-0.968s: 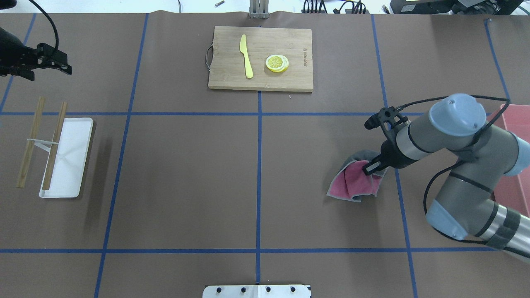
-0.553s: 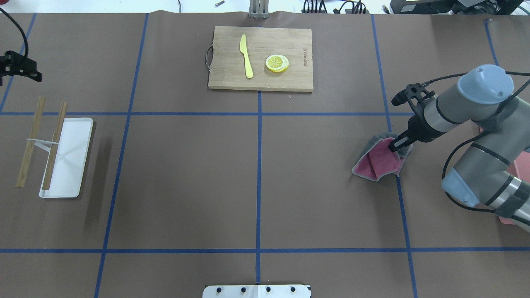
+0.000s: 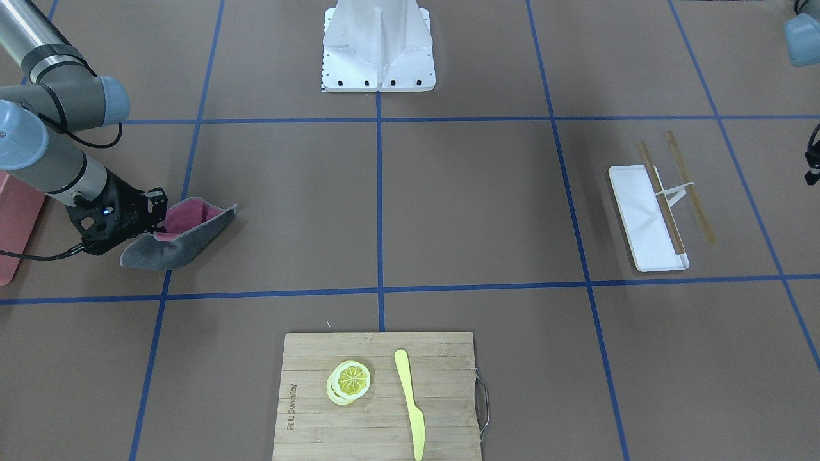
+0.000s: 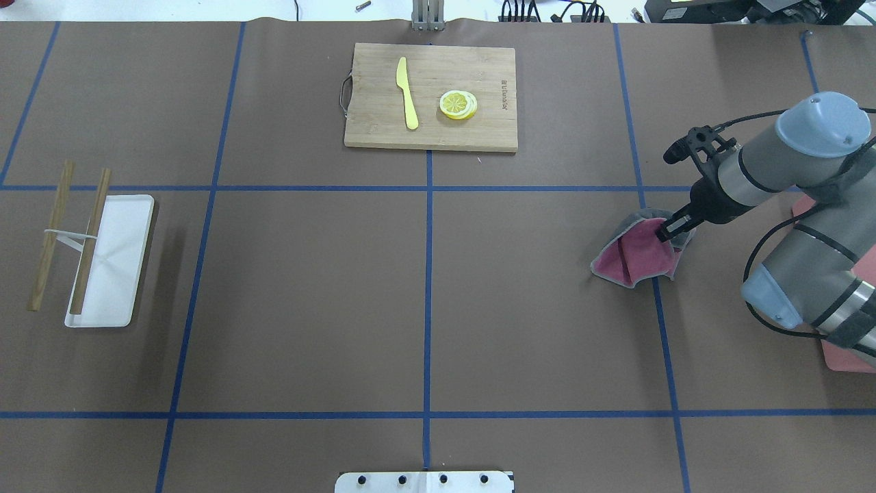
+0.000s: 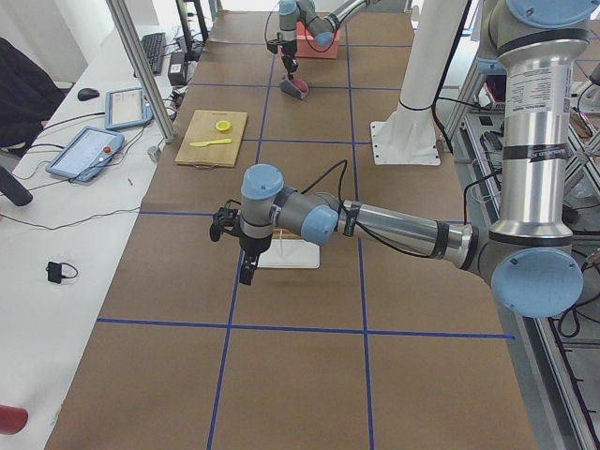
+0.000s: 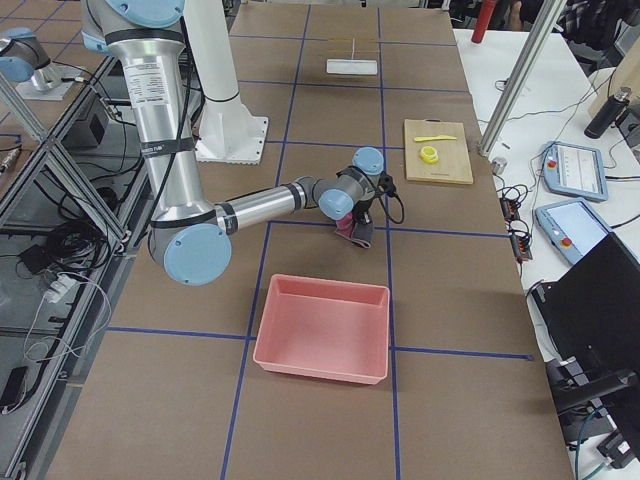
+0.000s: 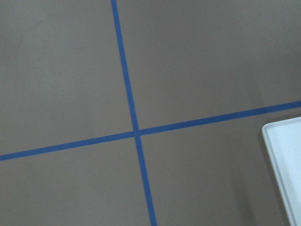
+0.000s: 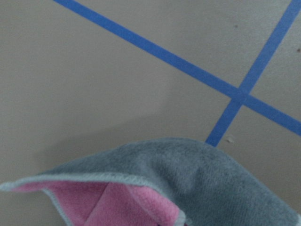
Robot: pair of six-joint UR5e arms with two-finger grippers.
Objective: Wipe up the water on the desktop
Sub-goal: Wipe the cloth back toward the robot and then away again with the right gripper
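The desktop (image 4: 308, 287) is brown paper crossed by blue tape lines; I see no water on it. My right gripper (image 4: 667, 229) is shut on a pink and grey cloth (image 4: 633, 255), which rests folded on the desktop at the right, over a blue tape line. The cloth also shows in the front view (image 3: 186, 234), with the right gripper (image 3: 154, 214) at its edge, and in the right wrist view (image 8: 155, 188). My left gripper (image 5: 246, 272) shows only in the exterior left view, above the desktop beside the white tray; it is open.
A bamboo cutting board (image 4: 369, 123) with a yellow knife (image 4: 407, 92) and lemon slices (image 4: 458, 104) lies at the far middle. A white tray (image 4: 120, 274) with two wooden sticks (image 4: 48, 233) sits at the left. A pink bin (image 6: 325, 328) stands at the right end.
My right gripper dragged the cloth to the right and farther from the robot. My left arm drew back leftward out of the overhead view.
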